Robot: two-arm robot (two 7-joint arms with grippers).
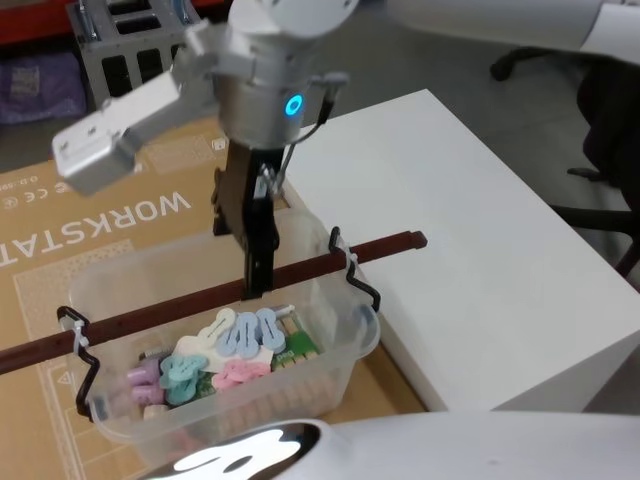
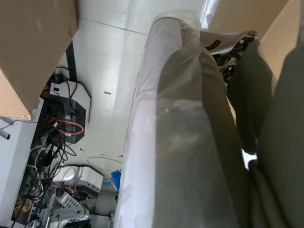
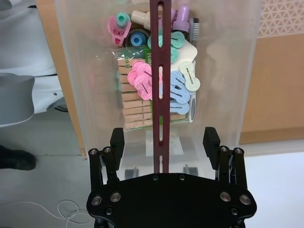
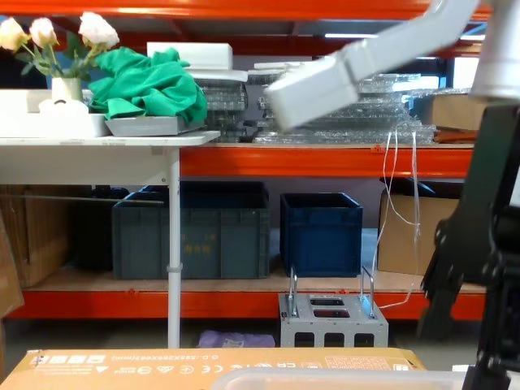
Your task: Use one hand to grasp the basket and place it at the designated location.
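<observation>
Orange warehouse shelving [image 4: 325, 158] crosses the back of the room in the chest view, with dark blue crates [image 4: 321, 231] on its lowest level. Nearer the robot, a flat cardboard box [image 1: 120, 240] printed with large white letters lies beside a white counter [image 1: 480, 250]. The basket [image 1: 330, 385], a clear plastic tub, shows over the box's right end, just beside the counter's edge; whether it rests on the cardboard or hangs just above it cannot be told. A dark red slotted handle bar [image 1: 380, 245] runs across its open top, joined to the rim at each end by black wire fittings [image 1: 360, 280]. Inside lie pastel pink, blue, teal and cream clips [image 1: 240, 335], and the right wrist view also shows a bundle of wooden clothespins [image 3: 133, 107]. The right pincer [image 1: 258, 270] reaches down from a white-silver arm to about the middle of the handle. From its wrist camera the pincer [image 3: 164, 137] is released: its two black fingers [image 3: 118, 140] stand well apart, one on each side of the handle bar [image 3: 159, 47], neither touching it, above the basket [image 3: 247, 71].
</observation>
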